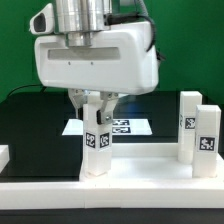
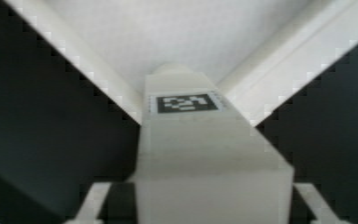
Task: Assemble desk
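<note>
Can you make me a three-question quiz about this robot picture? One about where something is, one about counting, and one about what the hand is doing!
1. Where do the legs already set in the desk top stand?
A. at the exterior view's right
B. on the marker board
C. on top of the robot

2. How many legs stand set in the desk top there?
A. none
B. two
C. five

3. What is the hand doing?
A. hanging wide open and empty
B. gripping a leg upright on the desk top
C. lying on the table

Answers: 1 A, both stand by the right edge. 2 B, two tagged posts show side by side. 3 B, the fingers close around the post.
</note>
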Tool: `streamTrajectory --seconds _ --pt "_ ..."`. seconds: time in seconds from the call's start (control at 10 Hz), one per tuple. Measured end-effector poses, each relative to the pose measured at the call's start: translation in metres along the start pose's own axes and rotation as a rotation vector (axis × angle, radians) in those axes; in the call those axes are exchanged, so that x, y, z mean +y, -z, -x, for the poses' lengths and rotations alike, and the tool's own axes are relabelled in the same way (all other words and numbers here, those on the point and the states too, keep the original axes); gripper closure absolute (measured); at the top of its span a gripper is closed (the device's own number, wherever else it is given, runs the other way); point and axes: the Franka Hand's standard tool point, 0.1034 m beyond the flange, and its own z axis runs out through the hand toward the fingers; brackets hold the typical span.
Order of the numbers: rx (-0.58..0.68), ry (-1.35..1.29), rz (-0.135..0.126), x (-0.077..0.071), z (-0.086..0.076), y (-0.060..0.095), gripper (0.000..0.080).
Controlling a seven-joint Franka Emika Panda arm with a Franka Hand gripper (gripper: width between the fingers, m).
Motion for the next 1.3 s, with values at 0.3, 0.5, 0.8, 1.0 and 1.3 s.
streamTrajectory --seconds 0.3,0.5,0.8,1.0,1.3 --pt "-0.044 -0.505 -0.046 0.009 -0.003 -0.001 0.0506" --pt "-0.087 -0.75 -0.082 0.011 -0.003 -0.002 0.0505" --pt "-0.1 -0.926 -0.075 0.006 0.003 -0.002 0.0502" --pt "-0.068 -0.628 -0.057 0.0 0.005 0.001 0.0285" --pt "-0.06 -0.332 -0.065 -0.005 0.01 0.0 0.0158"
